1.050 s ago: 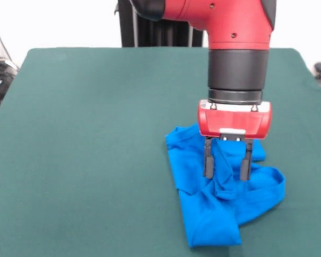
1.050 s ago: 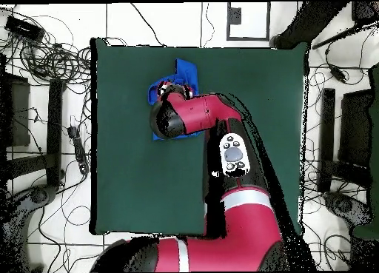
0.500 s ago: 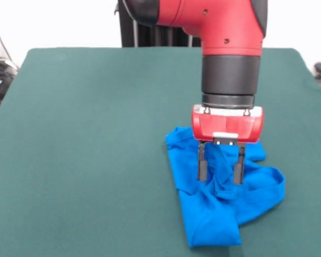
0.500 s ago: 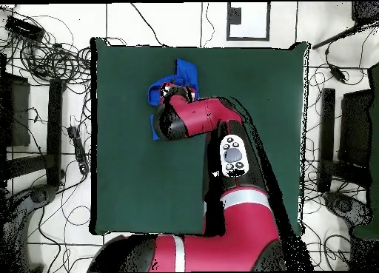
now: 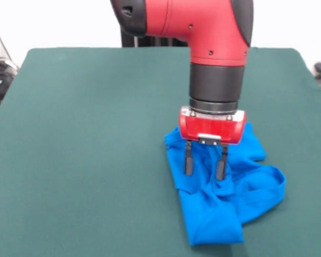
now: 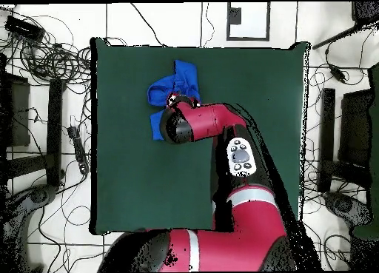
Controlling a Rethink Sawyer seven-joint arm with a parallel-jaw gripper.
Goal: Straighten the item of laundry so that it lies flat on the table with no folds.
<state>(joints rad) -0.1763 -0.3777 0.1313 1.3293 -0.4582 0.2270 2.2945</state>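
The item of laundry (image 5: 224, 201) is a bright blue shirt lying crumpled and folded on the green table (image 5: 85, 134), in the front view near the lower right. Its plain blue side shows; no print is visible. My gripper (image 5: 205, 165) hangs open just over the shirt's upper left part, its two black fingers (image 5: 189, 158) straddling a raised fold. Nothing is clamped between them. From overhead the shirt (image 6: 164, 89) peeks out beside the red arm (image 6: 200, 122), which covers part of it.
Cables (image 6: 44, 55) and equipment stands ring the table (image 6: 244, 85) on the floor in the overhead view. The shirt lies near one table edge (image 6: 95, 92) in that view.
The gripper has slid left across the shirt in the front view, still open and low. The shirt's shape is nearly unchanged.
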